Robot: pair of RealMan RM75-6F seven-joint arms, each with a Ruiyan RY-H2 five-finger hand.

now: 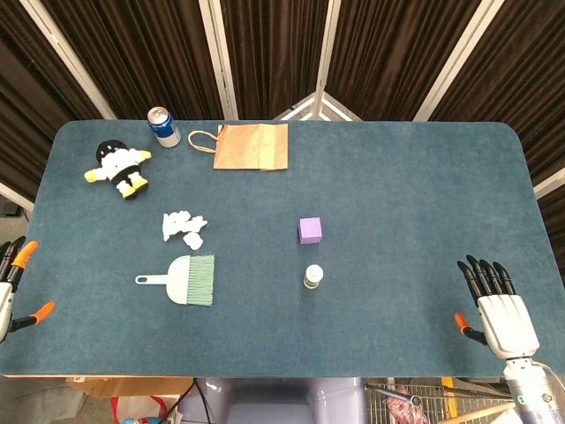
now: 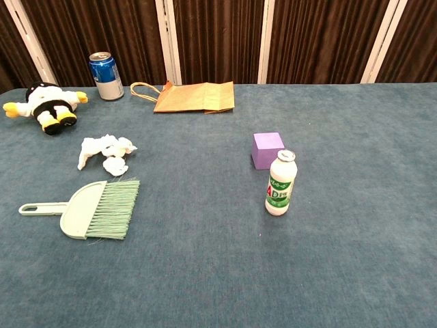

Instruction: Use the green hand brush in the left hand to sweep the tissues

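The green hand brush point(image 1: 186, 280) point(image 2: 92, 208) lies flat on the blue table, handle pointing left, bristles to the right. Crumpled white tissues point(image 1: 184, 226) point(image 2: 106, 153) sit just behind it, a short way further from me. My left hand point(image 1: 12, 287) shows only at the left edge of the head view, off the table's left end, fingers spread and holding nothing, well left of the brush handle. My right hand point(image 1: 496, 305) rests open over the near right corner of the table, far from both. Neither hand appears in the chest view.
A purple cube point(image 1: 310, 230) point(image 2: 267, 149) and a small white bottle point(image 1: 313, 276) point(image 2: 280, 183) stand mid-table. A brown paper bag point(image 1: 251, 147) point(image 2: 194, 98), a blue can point(image 1: 163, 126) point(image 2: 106, 76) and a black-and-white plush toy point(image 1: 119, 169) point(image 2: 44, 106) lie along the far left.
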